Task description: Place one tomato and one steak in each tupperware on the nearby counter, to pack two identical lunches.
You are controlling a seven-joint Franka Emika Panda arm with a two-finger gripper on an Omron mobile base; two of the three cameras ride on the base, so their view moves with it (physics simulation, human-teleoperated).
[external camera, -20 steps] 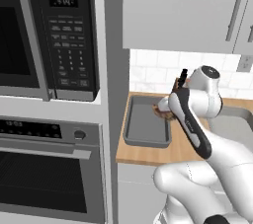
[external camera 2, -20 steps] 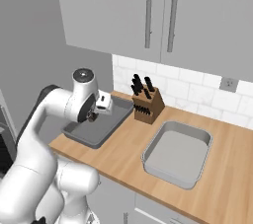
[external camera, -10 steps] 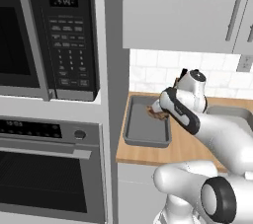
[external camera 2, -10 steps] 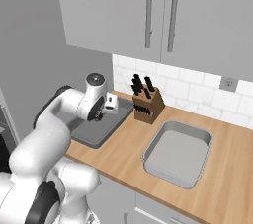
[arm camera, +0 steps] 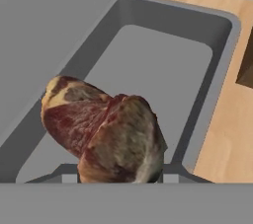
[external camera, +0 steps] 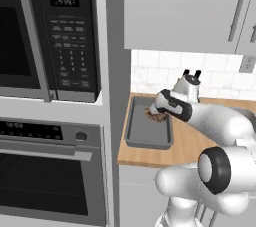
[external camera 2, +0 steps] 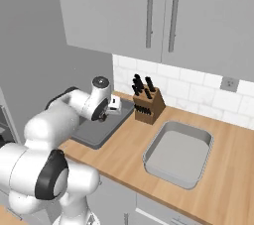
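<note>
Our gripper (external camera: 156, 114) holds the steak (arm camera: 104, 134) above the tray (arm camera: 163, 45) below; releasing off-centre could hit its rim.

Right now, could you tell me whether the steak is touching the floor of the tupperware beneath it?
Cannot tell. The hand view has the steak over the tupperware, but its underside is hidden.
</note>
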